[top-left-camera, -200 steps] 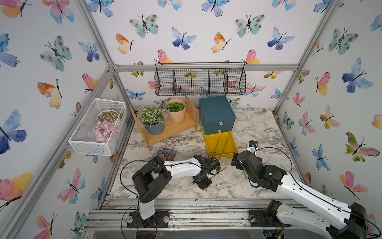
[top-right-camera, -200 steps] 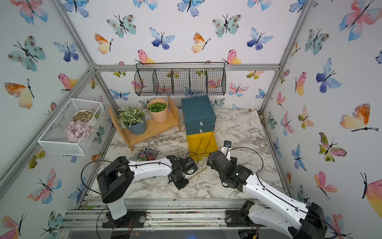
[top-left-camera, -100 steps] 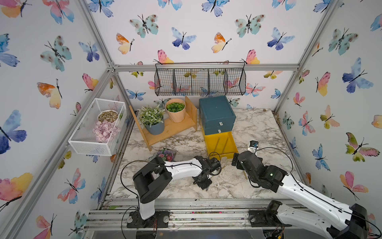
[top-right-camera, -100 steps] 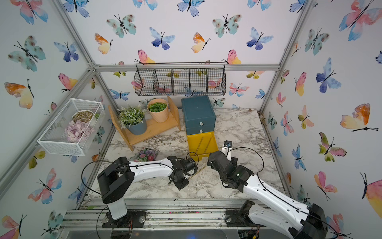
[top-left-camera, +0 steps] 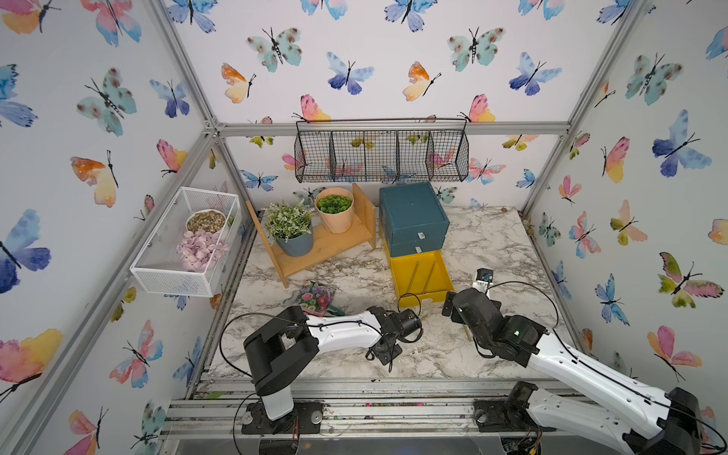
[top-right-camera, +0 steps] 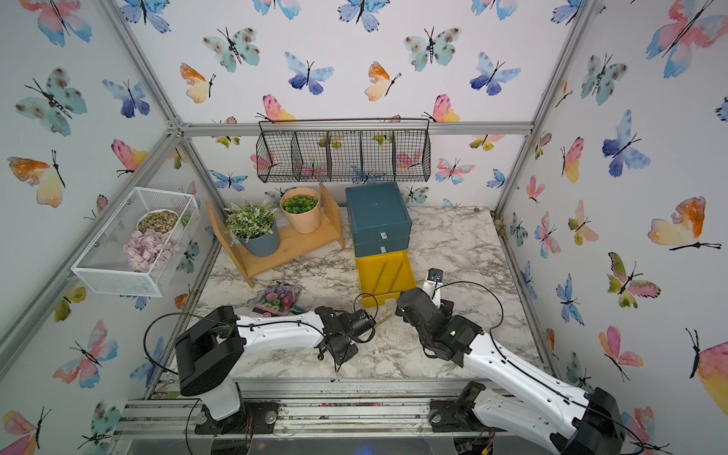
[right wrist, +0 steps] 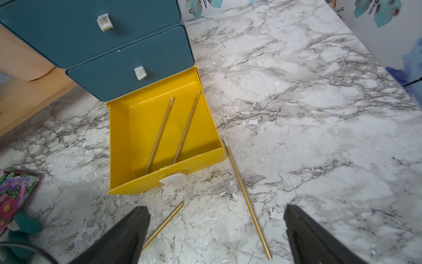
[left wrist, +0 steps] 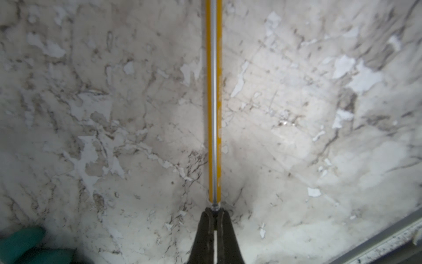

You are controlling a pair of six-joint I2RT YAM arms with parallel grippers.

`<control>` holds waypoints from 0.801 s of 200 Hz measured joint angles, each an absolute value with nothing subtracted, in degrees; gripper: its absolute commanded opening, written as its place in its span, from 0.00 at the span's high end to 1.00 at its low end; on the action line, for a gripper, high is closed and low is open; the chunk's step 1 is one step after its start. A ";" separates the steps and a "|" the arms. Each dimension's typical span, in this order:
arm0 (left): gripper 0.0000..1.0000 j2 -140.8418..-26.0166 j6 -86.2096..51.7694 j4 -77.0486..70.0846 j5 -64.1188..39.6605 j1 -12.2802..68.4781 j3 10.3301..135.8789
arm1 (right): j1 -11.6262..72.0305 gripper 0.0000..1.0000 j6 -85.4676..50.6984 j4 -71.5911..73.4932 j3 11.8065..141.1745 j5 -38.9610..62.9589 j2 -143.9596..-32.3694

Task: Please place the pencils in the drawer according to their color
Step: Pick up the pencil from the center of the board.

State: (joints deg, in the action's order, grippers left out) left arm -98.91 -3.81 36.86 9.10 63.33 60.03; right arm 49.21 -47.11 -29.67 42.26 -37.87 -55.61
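Note:
My left gripper (left wrist: 214, 211) is shut on the eraser end of a gold-tan pencil (left wrist: 213, 102) that lies along the marble top. That pencil's far tip (top-right-camera: 385, 319) pokes out beside the left wrist, just before the open yellow drawer (top-right-camera: 368, 275) of the dark-teal chest (top-right-camera: 376, 208). Two gold-tan pencils (right wrist: 159, 132) (right wrist: 186, 128) lie inside the yellow drawer (right wrist: 137, 182). Another gold-tan pencil (right wrist: 246, 196) lies loose on the table beside the drawer's front corner. My right gripper (right wrist: 217, 228) stands open and holds nothing, above the table in front of the drawer. Both teal drawers are closed.
A flowered seed packet (top-left-camera: 315, 295) lies left of the drawer, with a teal object (left wrist: 20, 242) by it. A wooden shelf (top-left-camera: 335, 246) with two potted plants stands beside the chest. A black wire basket (top-left-camera: 380, 155) and a white mesh basket (top-left-camera: 185, 240) hang on the walls.
The left jaws have closed on the pencil's end. The left arm has shifted a little toward the front and left, the right arm stays about where it was, and the right gripper is still open.

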 measured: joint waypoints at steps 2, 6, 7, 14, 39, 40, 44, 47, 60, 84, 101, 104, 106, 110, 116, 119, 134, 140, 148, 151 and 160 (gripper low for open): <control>1.00 -98.70 -3.81 36.82 9.13 63.33 60.03 | 49.21 0.02 -47.27 -29.69 42.26 -37.95 -55.61; 1.00 -98.26 -3.79 36.69 9.15 63.33 60.03 | 49.21 0.02 -47.51 -29.76 42.26 -38.15 -55.64; 1.00 -98.15 -3.79 36.64 9.13 63.33 60.03 | 49.21 0.02 -47.55 -29.78 42.26 -38.17 -55.64; 1.00 -97.49 -3.68 36.42 9.15 63.33 60.03 | 49.21 0.02 -47.99 -29.89 42.26 -38.57 -55.66; 1.00 -95.09 -3.22 35.99 9.10 63.33 60.03 | 49.10 0.02 -49.01 -30.06 42.26 -39.31 -55.72; 1.00 -95.09 -3.22 35.99 9.10 63.33 60.03 | 49.10 0.02 -49.06 -30.06 42.26 -39.35 -55.72; 1.00 -94.72 -3.01 35.92 9.10 63.33 60.03 | 49.10 0.01 -49.12 -30.06 42.26 -39.42 -55.72; 1.00 -94.50 -2.94 35.92 9.10 63.33 60.03 | 49.08 0.02 -49.17 -30.06 42.26 -39.48 -55.72; 1.00 -93.84 -2.57 35.94 9.10 63.33 60.01 | 49.06 0.02 -49.50 -30.06 42.26 -39.68 -55.72; 1.00 -93.36 -2.02 35.99 9.10 63.33 59.96 | 49.06 0.02 -49.89 -30.06 42.26 -40.18 -55.70; 1.00 -92.73 -1.56 36.01 9.08 63.35 59.75 | 49.06 0.02 -49.95 -30.06 42.26 -40.64 -55.55; 1.00 -92.47 -1.48 36.01 9.08 63.40 59.66 | 49.06 0.02 -49.95 -30.06 42.26 -40.73 -55.51; 1.00 -92.40 -1.45 36.01 9.08 63.40 59.64 | 49.06 0.02 -49.95 -30.09 42.26 -40.77 -55.48; 1.00 -92.03 -1.30 36.01 9.06 63.40 59.57 | 49.06 0.01 -49.95 -30.09 42.26 -40.86 -55.42; 1.00 -91.64 -1.21 36.03 9.02 63.40 59.53 | 49.06 0.02 -49.98 -30.13 42.26 -41.10 -55.33; 1.00 -91.46 -1.10 36.05 8.97 63.40 59.53 | 49.06 0.02 -49.95 -30.20 42.26 -41.23 -55.24; 1.00 -90.26 -0.69 36.05 8.58 63.53 59.51 | 49.06 0.02 -49.98 -30.55 42.26 -41.95 -54.81; 1.00 -89.89 -0.54 36.07 8.45 63.59 59.51 | 49.04 0.02 -49.98 -30.70 42.26 -42.26 -54.59; 1.00 -89.43 -0.32 36.10 8.36 63.88 59.51 | 48.93 0.01 -49.98 -30.89 42.26 -42.59 -54.39; 1.00 -89.27 -0.21 36.12 8.27 63.94 59.53 | 48.86 0.02 -49.98 -30.96 42.26 -42.74 -54.30; 1.00 -88.86 -0.10 36.14 8.21 64.34 59.51 | 48.77 0.02 -49.98 -31.09 42.26 -43.18 -54.08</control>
